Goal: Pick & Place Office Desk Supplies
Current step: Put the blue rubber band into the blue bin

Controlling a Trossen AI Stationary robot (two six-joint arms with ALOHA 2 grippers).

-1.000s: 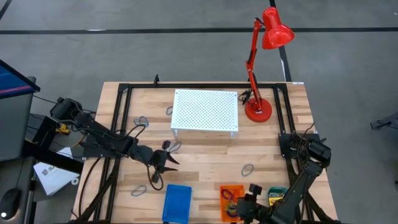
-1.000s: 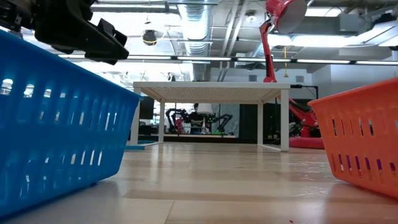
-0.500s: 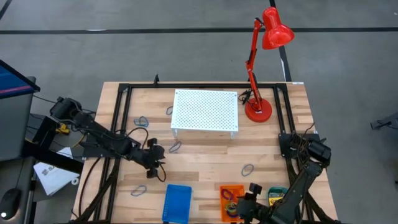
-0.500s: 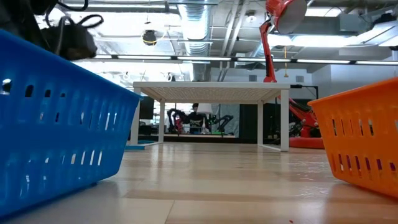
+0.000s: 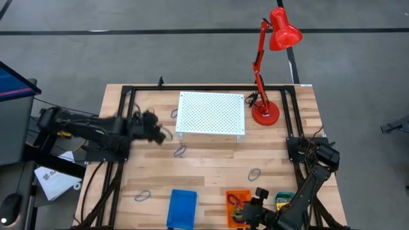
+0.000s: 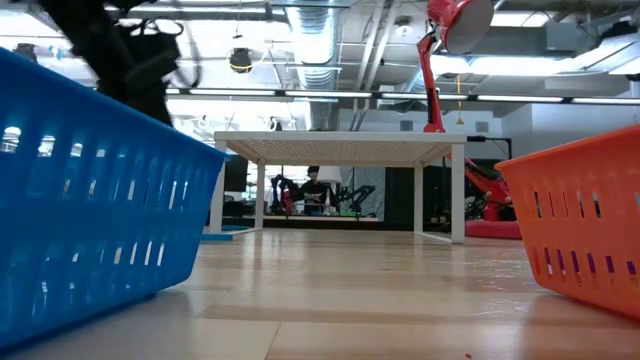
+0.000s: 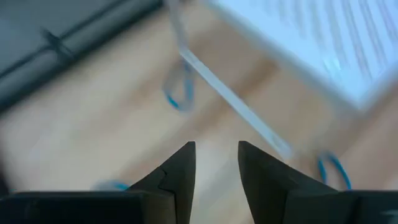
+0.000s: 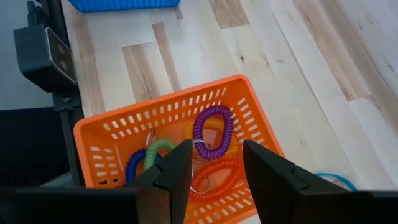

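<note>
Overhead and wrist views of a sorting task on a wooden table (image 5: pixel 211 167). The left gripper (image 7: pixel 216 163) hovers over the far-left part of the table, beside the left edge of the white perforated stand (image 5: pixel 211 114); its fingers (image 7: pixel 180 167) stand a narrow gap apart and hold nothing. Loose loops lie scattered: a blue loop (image 7: pixel 179 93) near the stand's leg, a second blue loop (image 7: pixel 333 169) just left of the stand, a loop (image 5: pixel 179 151) just near of the stand, a loop (image 5: pixel 255 174) right of centre and a loop (image 5: pixel 142 195) left of the blue basket (image 5: pixel 182 208). The right gripper (image 8: pixel 216 163) hangs over the orange basket (image 8: pixel 93 130) at the near edge, fingers narrowly apart and empty; the basket already holds a purple coil (image 8: pixel 213 127), an orange coil (image 8: pixel 217 175) and a green-and-blue coil (image 8: pixel 146 155). A yellow-green crayon box (image 5: pixel 285 203) sits just right of the orange basket. Likely risks: the left wrist picture is smeared, which suggests a fast swing, so the gripper could strike the stand's edge or leg; the loops are thin and flat, so fingers set this close may slide over one or push it under the stand. The red lamp (image 5: pixel 271 57) stands clear at the far right.
</note>
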